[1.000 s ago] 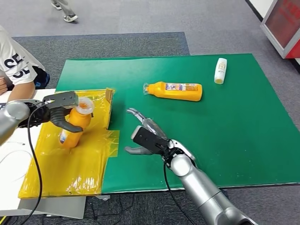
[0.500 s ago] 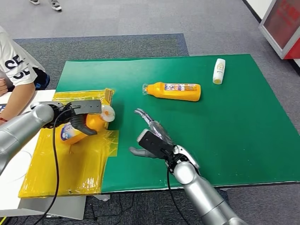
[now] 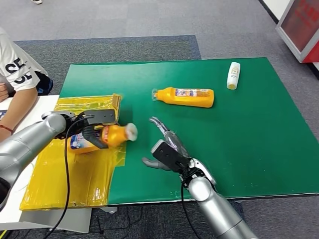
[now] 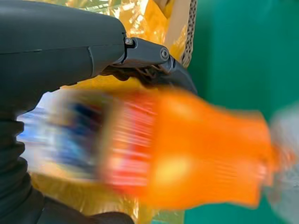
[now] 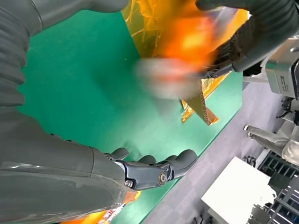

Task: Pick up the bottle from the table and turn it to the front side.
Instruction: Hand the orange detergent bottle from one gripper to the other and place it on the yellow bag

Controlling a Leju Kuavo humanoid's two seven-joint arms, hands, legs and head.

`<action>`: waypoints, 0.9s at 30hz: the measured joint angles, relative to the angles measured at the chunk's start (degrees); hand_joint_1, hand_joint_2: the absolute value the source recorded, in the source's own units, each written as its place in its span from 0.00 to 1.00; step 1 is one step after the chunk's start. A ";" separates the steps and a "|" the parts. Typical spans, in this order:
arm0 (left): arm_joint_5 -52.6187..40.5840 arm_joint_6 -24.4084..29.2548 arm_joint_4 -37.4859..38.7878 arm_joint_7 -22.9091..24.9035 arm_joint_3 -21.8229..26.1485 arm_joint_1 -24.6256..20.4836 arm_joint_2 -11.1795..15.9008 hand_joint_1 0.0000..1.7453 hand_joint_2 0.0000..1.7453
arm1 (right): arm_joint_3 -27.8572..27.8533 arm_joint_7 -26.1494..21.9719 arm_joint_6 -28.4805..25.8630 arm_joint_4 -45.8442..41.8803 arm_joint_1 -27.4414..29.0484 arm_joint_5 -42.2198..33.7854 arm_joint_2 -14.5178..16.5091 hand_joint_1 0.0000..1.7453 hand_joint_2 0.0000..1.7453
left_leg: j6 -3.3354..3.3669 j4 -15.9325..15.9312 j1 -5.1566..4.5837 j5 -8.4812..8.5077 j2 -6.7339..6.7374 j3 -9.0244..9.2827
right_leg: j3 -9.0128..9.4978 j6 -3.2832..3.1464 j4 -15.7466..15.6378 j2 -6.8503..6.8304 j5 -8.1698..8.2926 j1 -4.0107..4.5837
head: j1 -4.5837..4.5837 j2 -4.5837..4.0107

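My left hand [image 3: 88,130] is open around an orange bottle [image 3: 103,137] with a clear cap, on its side above the yellow foil sheet [image 3: 75,174], cap pointing toward the green mat's middle. The left wrist view shows this bottle [image 4: 183,154] blurred, with dark fingers [image 4: 155,65] open on either side of it. My right hand [image 3: 167,149] hovers open over the green mat [image 3: 244,139], fingers spread, a short way from the cap. In the right wrist view its fingers [image 5: 151,170] hold nothing and the blurred bottle [image 5: 183,42] lies beyond them.
A second orange bottle [image 3: 184,96] lies flat on the mat farther back. A small white bottle [image 3: 234,75] lies near the far right corner. A person's arm [image 3: 15,107] rests at the left beside the white table [image 3: 11,199].
My left hand has tipped the bottle from near upright to lying sideways and carried it right, toward the mat. The right hand has shifted slightly right and stayed open.
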 joint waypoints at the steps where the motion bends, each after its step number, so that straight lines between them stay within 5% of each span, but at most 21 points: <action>1: 0.14 -0.03 0.03 -0.31 0.28 0.22 -0.02 0.00 1.00 | 0.01 0.02 -0.10 -0.06 0.00 -0.03 -0.04 0.00 1.00 | 0.01 0.00 0.00 0.00 0.00 -0.01 | 0.00 0.00 0.00 0.00 0.00 0.00 | -0.01 0.00; 17: 3.59 -1.29 -2.98 -6.50 6.21 4.05 3.03 0.00 1.00 | 0.75 0.17 -1.76 -0.14 -0.33 -2.55 -1.13 0.00 1.00 | 0.02 0.00 0.00 -0.01 -0.01 -0.09 | -0.02 0.04 0.00 -0.01 -0.03 0.00 | -0.01 0.00; 22: 12.87 -6.48 -10.46 -16.03 14.24 11.15 7.10 0.00 1.00 | 0.95 -2.65 1.68 -1.02 -0.29 -10.25 -2.27 0.00 1.00 | 0.02 0.00 -0.01 -0.06 0.01 -0.08 | -0.05 0.04 -0.01 0.01 -0.08 -0.01 | -0.02 0.00; 27: 15.87 -6.68 -18.26 -18.82 23.63 20.27 9.55 0.00 1.00 | 0.26 -4.60 9.48 -2.73 0.39 -20.35 -4.00 0.00 1.00 | 0.07 0.00 -0.01 -0.14 0.04 -0.08 | -0.06 0.06 -0.02 -0.01 -0.19 -0.01 | 0.01 0.00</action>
